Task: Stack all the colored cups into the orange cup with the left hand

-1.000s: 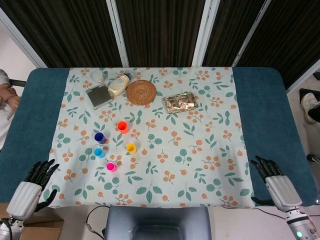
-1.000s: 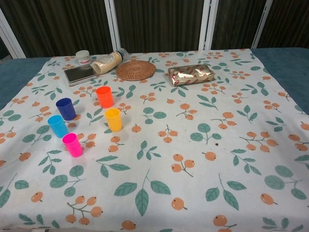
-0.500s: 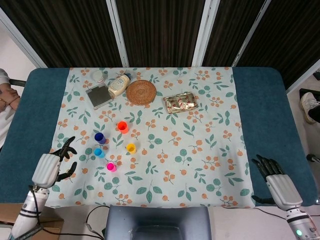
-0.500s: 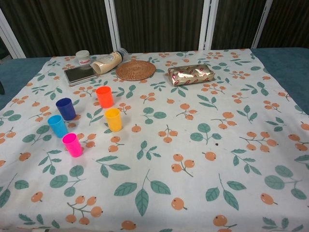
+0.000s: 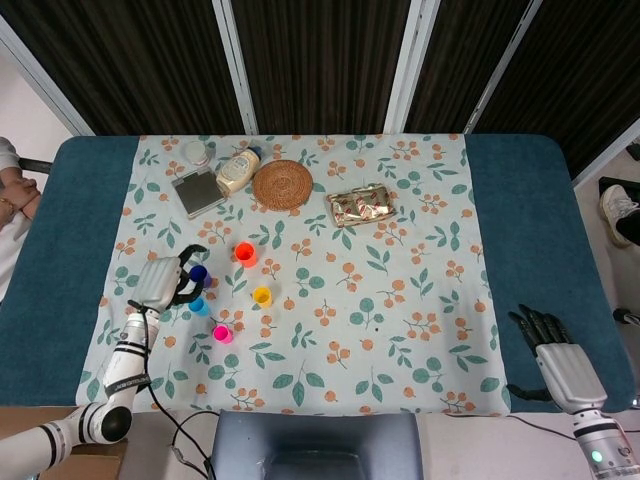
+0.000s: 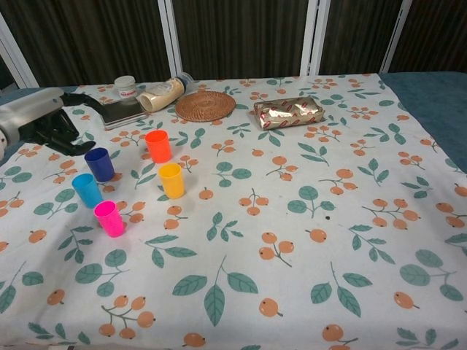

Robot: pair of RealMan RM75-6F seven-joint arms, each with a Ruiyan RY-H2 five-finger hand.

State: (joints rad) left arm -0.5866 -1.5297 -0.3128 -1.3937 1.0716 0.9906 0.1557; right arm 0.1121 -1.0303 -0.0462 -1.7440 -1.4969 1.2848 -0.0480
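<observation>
The orange cup (image 5: 245,253) (image 6: 157,146) stands upright on the floral cloth. Around it stand a dark blue cup (image 5: 198,273) (image 6: 99,164), a light blue cup (image 5: 199,305) (image 6: 87,189), a yellow cup (image 5: 262,296) (image 6: 171,180) and a pink cup (image 5: 222,333) (image 6: 110,218), all apart. My left hand (image 5: 162,282) (image 6: 42,117) hovers just left of the dark blue cup, fingers spread, holding nothing. My right hand (image 5: 553,352) hovers open over the blue table edge at the near right, out of the chest view.
At the back of the cloth lie a woven coaster (image 5: 283,184), a lying bottle (image 5: 237,171), a small jar (image 5: 195,152), a dark flat box (image 5: 198,193) and a foil-wrapped packet (image 5: 362,205). A person's arm (image 5: 10,185) shows at the far left.
My left hand has swung forward from the near left table edge toward the dark blue cup. The right hand and all cups have stayed put.
</observation>
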